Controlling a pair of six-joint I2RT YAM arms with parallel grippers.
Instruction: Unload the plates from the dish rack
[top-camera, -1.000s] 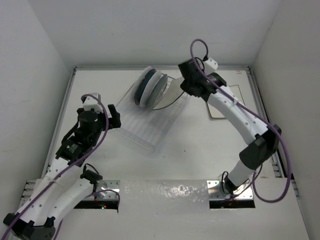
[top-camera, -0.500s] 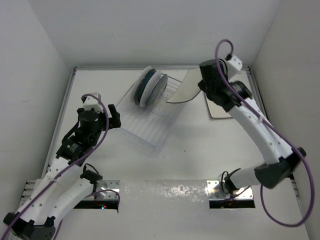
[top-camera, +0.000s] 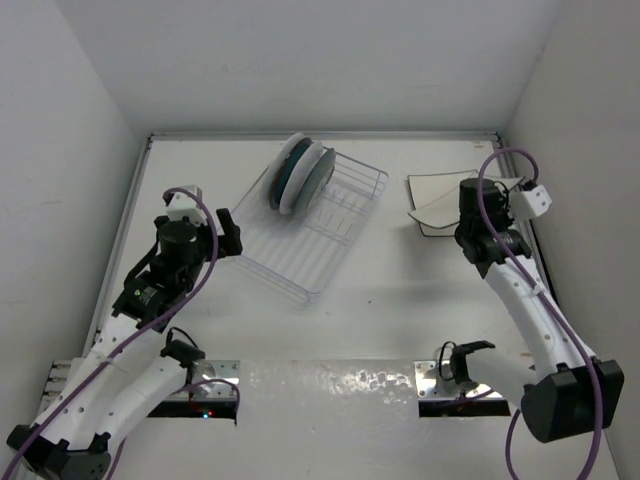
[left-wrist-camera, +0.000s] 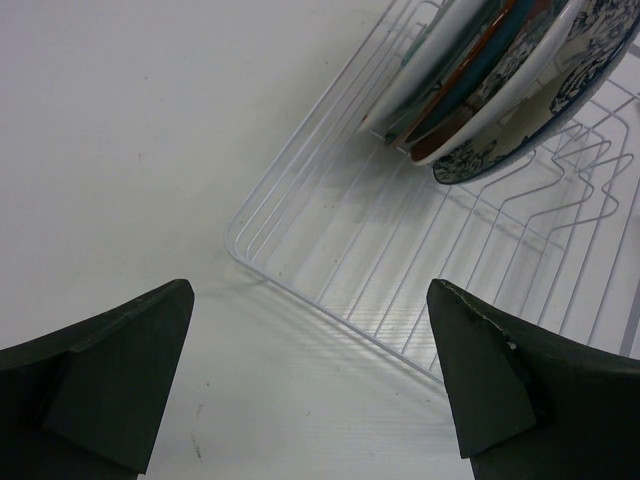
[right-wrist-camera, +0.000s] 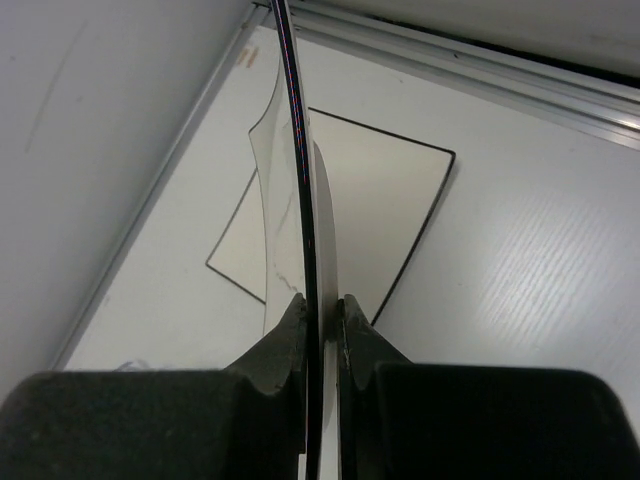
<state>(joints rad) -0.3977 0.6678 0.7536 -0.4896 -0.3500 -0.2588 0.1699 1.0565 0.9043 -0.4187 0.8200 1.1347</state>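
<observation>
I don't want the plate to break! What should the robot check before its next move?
1. Right gripper shut on the square cream dark-rimmed plate: ok.
2. Second square cream plate lying flat on the white table beneath it: ok.
3. Held plate touching the lower one: cannot tell.
4. Left gripper open, holding nothing: ok.
5. Round blue-floral plate and round red-and-teal plate standing in the white wire dish rack: ok.
</observation>
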